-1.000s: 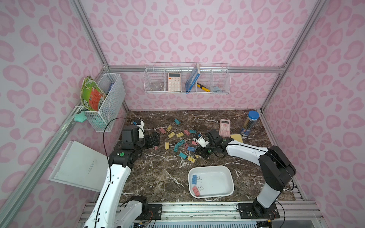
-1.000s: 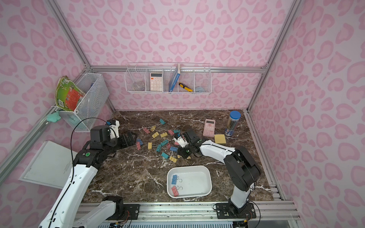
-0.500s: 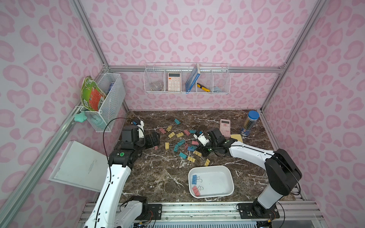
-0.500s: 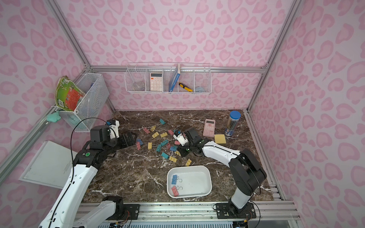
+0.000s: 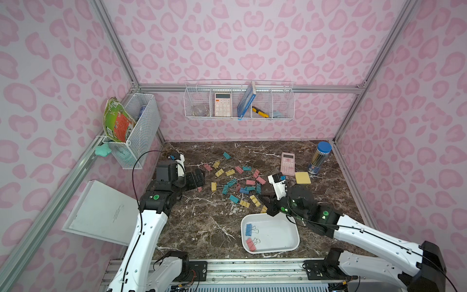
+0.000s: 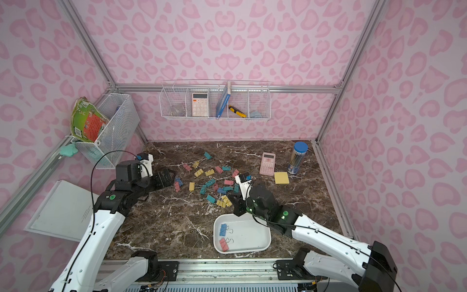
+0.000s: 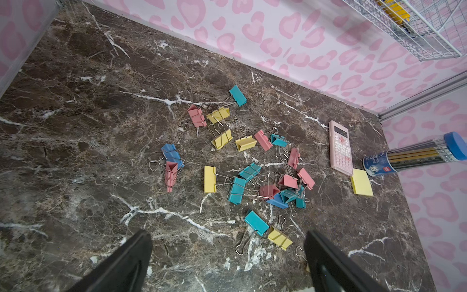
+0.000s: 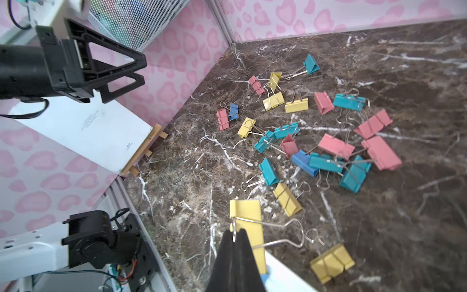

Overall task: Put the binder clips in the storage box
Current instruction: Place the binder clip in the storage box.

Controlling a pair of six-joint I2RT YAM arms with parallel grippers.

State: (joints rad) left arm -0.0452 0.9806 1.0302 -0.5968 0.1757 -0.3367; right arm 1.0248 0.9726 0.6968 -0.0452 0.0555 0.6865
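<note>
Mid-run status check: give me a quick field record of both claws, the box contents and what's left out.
left claw: open, empty
right claw: shut on a yellow binder clip, by its wire handle
held clip position: near the storage box far rim, not inside
in box: one blue clip, one pink clip
outside box: many loose binder clips

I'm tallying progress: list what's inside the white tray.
One blue clip and one pink clip lie in the tray. The right arm hangs at its far rim; nothing else lies in it.
</note>
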